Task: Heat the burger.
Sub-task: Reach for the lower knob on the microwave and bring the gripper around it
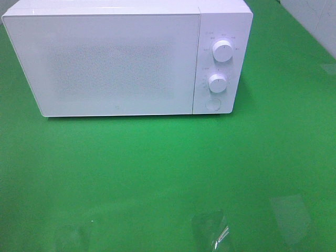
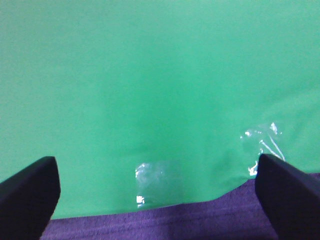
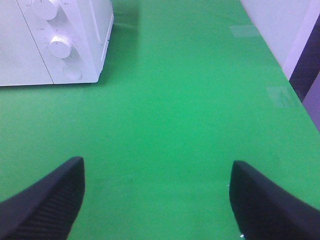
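Though the task concerns the burger, none of the three views shows it, so its place, its heading and its long axis cannot be told. One white microwave [image 1: 105, 63] stands at the far side of the green table [image 1: 157, 168], long side running left to right, door shut and facing the high camera. Its panel on the right carries two round knobs, the upper knob [image 1: 223, 51] above the lower knob [image 1: 217, 83], and one round button [image 1: 213, 104] beneath them. The left wrist view shows two clear tape patches, one [image 2: 155, 182] near the table's edge and the other [image 2: 262, 140] beside it, with a purple cloth [image 2: 165, 222] below that edge. The left gripper [image 2: 156, 165] is spread wide and holds nothing; the right gripper [image 3: 157, 165] is likewise spread and bare over the green, well apart from the microwave.
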Robot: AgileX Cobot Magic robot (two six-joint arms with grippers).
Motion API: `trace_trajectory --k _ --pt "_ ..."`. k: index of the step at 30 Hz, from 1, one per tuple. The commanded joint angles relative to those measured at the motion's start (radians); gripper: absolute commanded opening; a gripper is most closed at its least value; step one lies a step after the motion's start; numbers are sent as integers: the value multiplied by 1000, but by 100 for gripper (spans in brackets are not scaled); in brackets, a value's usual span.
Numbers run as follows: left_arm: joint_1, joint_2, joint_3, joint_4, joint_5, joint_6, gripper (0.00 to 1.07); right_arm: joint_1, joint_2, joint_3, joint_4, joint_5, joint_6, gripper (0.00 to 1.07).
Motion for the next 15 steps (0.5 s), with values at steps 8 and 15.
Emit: trace_trajectory --k 8,15 --pt "135 -286 4 -16 -14 -7 98 -5 -26 0 1 -8 7 75" --pt "191 -383 4 -17 -14 -8 98 -5 -26 0 1 -8 7 75"
